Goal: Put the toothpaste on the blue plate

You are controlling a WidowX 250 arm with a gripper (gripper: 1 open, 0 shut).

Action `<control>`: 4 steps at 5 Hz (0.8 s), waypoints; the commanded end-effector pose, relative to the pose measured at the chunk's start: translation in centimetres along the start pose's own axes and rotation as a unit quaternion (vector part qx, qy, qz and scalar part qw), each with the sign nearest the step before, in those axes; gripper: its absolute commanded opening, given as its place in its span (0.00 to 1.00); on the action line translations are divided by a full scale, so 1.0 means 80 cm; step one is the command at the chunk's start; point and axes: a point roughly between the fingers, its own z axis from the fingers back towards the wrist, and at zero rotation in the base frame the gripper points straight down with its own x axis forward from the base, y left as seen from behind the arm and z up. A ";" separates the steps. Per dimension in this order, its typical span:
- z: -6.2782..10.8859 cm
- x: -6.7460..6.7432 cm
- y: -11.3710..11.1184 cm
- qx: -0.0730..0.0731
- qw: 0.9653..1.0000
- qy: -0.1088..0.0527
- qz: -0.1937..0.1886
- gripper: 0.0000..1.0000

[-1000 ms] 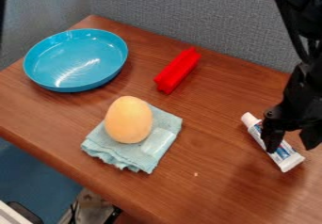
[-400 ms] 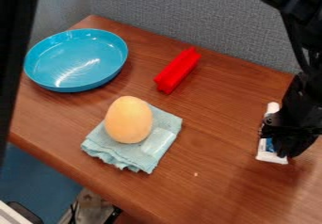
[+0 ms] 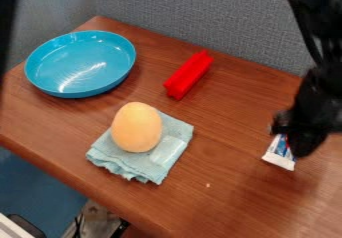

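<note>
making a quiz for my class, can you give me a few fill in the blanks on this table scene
1. The orange egg-shaped thing sits on the ____.
2. The plate is colored ____.
3. The block between plate and gripper is colored ____.
4. The gripper is down on the ____ at the table's right edge.

Missing words: cloth; blue; red; toothpaste

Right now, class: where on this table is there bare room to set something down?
Bare wood lies between the red block, the cloth and the gripper, and along the front edge. The blue plate is empty. It is crowded at the right, where the gripper covers the toothpaste.
</note>
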 end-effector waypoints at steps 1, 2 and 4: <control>0.056 0.049 0.029 -0.040 0.998 -0.008 0.046 0.00; 0.081 0.081 0.063 -0.050 0.995 -0.002 0.082 0.00; 0.070 0.040 0.049 -0.034 0.998 0.009 0.060 1.00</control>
